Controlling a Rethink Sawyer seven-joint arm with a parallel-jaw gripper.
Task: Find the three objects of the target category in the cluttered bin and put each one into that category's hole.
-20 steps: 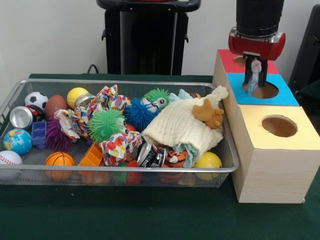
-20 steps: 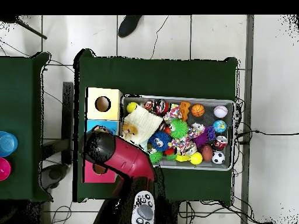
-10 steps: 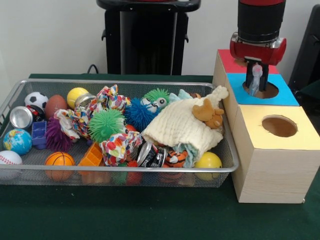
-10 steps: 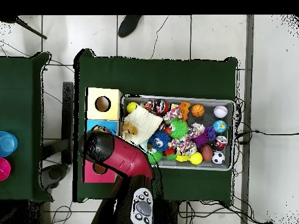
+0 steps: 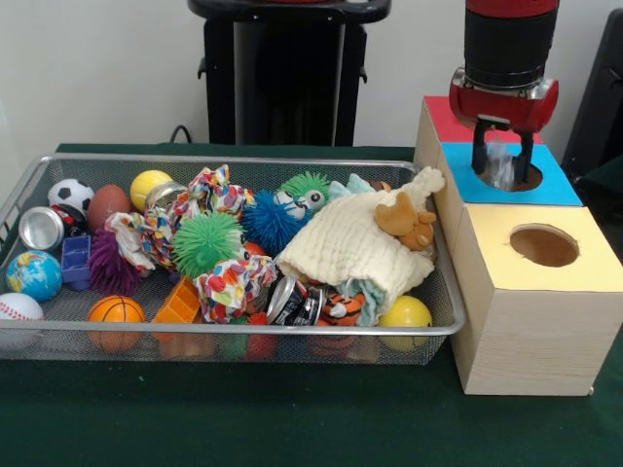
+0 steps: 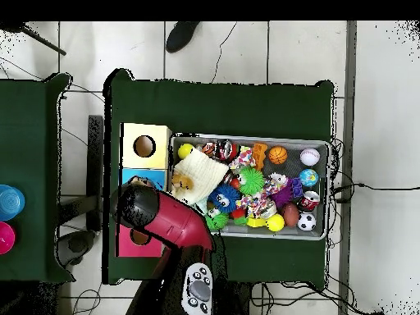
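My gripper (image 5: 504, 177) hangs straight over the round hole (image 5: 523, 181) in the blue-topped panel (image 5: 563, 187) of the wooden box, its fingers (image 5: 478, 161) spread apart. A small clear crinkly bottle (image 5: 500, 163) stands loose between them, its lower end in the hole. The wire mesh bin (image 5: 243, 159) lies to the left, full of toys; no other clear bottle shows in it. In the overhead view the red arm (image 6: 168, 217) covers the gripper and most of the blue panel (image 6: 130, 175), beside the bin (image 6: 250, 138).
A red-topped hole (image 5: 446, 117) lies behind the blue one and a yellow-topped hole (image 5: 543, 245) in front. The bin holds silver cans (image 5: 41, 228), a cream cloth (image 5: 350, 243), spiky balls and sports balls. A person's shoe (image 6: 182, 34) shows beyond the table.
The gripper moved down slightly and its fingers spread apart, letting go of the clear bottle, which has sunk lower into the blue-topped hole.
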